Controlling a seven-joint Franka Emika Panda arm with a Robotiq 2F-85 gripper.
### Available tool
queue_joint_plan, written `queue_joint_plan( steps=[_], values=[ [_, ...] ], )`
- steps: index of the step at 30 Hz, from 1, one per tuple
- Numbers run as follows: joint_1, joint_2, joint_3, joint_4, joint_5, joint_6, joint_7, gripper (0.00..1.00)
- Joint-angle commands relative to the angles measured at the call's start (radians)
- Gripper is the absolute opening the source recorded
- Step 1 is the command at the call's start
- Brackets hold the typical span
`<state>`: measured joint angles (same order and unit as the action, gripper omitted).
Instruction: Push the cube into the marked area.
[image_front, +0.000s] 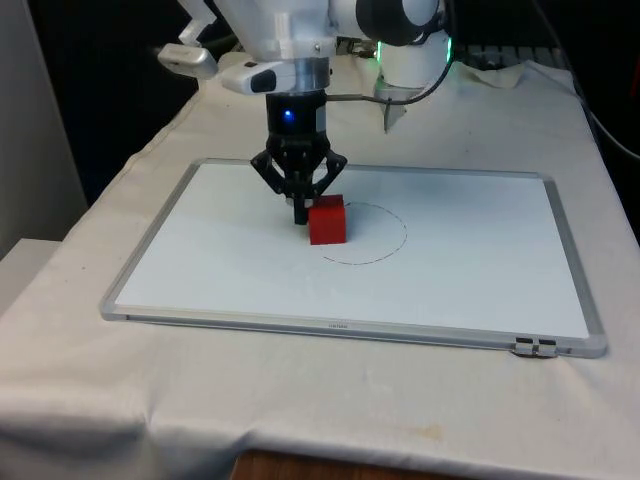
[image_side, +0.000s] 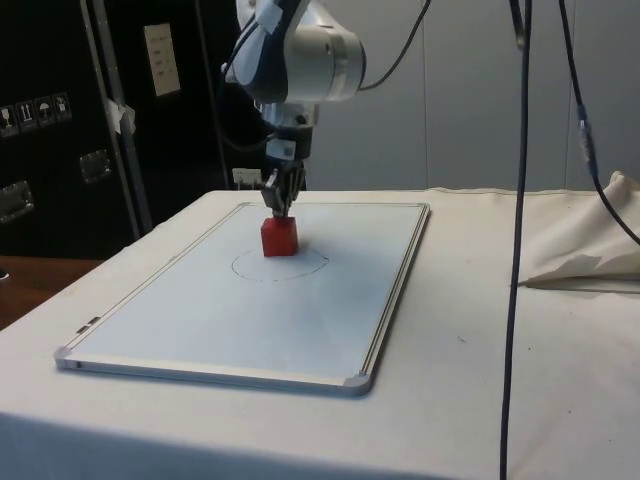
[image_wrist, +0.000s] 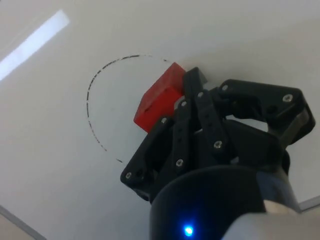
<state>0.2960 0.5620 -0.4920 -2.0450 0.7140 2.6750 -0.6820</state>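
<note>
Clenched jaws of the gripper (image_front: 300, 212) touch the red cube (image_front: 327, 221) at the circle's (image_front: 385, 255) rim; an off-centre push could spin it aside.

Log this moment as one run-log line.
gripper: shut, fingertips against red cube | cube: on the drawn circle's edge, partly inside | whiteboard: flat on table

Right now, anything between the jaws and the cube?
Nothing. The gripper stands right against the red cube, no gap visible in the front or wrist views. The cube sits on the circle's edge.
</note>
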Motion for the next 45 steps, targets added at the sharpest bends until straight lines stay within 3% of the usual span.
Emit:
queue_joint_plan(
  steps=[1, 6, 7, 14, 15, 17, 24, 28, 29, 32, 37, 38, 39, 45],
  values=[
    [0.000, -0.010, 0.012, -0.008, 0.015, 0.006, -0.005, 0.00],
    [0.008, -0.014, 0.010, -0.011, 0.011, 0.007, 0.008, 0.00],
    [0.004, -0.006, 0.011, -0.002, 0.008, 0.000, 0.008, 0.00],
    [0.016, -0.057, 0.007, -0.053, 0.011, 0.012, 0.020, 0.00],
    [0.010, -0.059, 0.011, -0.051, 0.008, 0.002, 0.017, 0.00],
    [0.018, -0.083, 0.011, -0.079, 0.013, 0.017, 0.022, 0.00],
    [0.016, -0.152, 0.029, -0.139, 0.029, 0.017, 0.022, 0.00],
    [0.013, -0.162, 0.032, -0.140, 0.031, 0.013, 0.022, 0.00],
    [0.017, -0.158, 0.026, -0.141, 0.017, 0.005, 0.029, 0.00],
    [0.010, -0.165, 0.023, -0.137, 0.023, 0.006, 0.020, 0.00],
    [0.020, -0.191, -0.016, -0.133, -0.003, -0.019, 0.027, 0.00],
    [0.014, -0.183, -0.006, -0.127, 0.014, -0.011, 0.016, 0.00],
    [0.021, -0.197, -0.020, -0.134, -0.006, -0.023, 0.029, 0.00],
    [0.026, -0.248, -0.039, -0.142, -0.040, -0.047, 0.038, 0.00]
  ],
)
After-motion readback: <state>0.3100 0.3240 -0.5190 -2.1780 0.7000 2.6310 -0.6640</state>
